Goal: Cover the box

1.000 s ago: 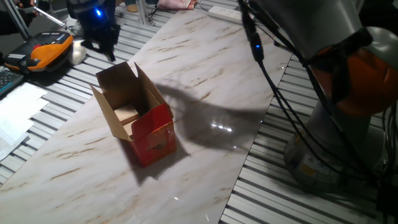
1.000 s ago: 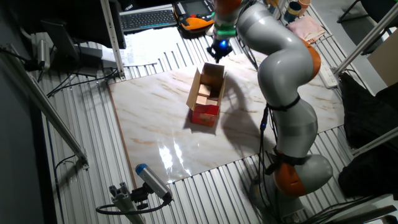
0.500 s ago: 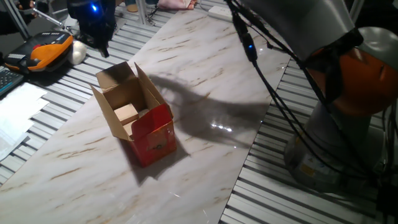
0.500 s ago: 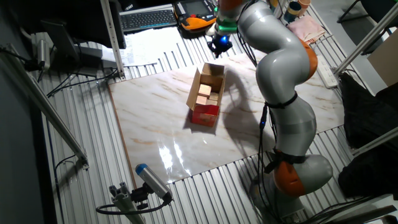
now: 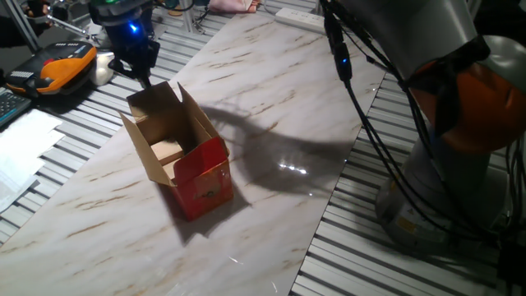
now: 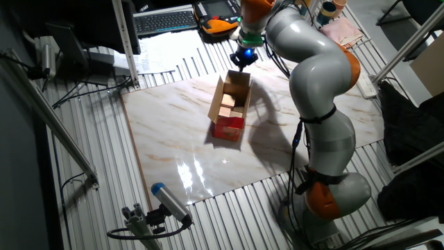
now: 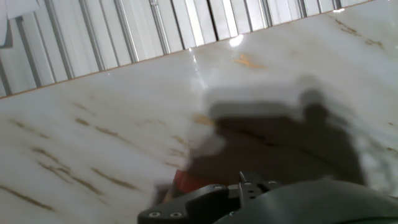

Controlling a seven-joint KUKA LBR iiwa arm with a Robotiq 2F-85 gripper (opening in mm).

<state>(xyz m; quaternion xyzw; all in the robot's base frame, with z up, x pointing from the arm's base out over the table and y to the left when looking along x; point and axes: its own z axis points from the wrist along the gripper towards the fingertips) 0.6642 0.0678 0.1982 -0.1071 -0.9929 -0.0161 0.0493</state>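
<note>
- marble-look table top with brown streaks, sitting on a ribbed metal surface
- orange and black handheld thing off the far corner, next to a whitish lump
- white papers by the table's edge
- black keyboard further back
- white power strip at the far end
- pink cloth near it

No readable text

We make out a small printed graphic on the red front of the box, but its lettering is too small and blurred for us to read.
</note>
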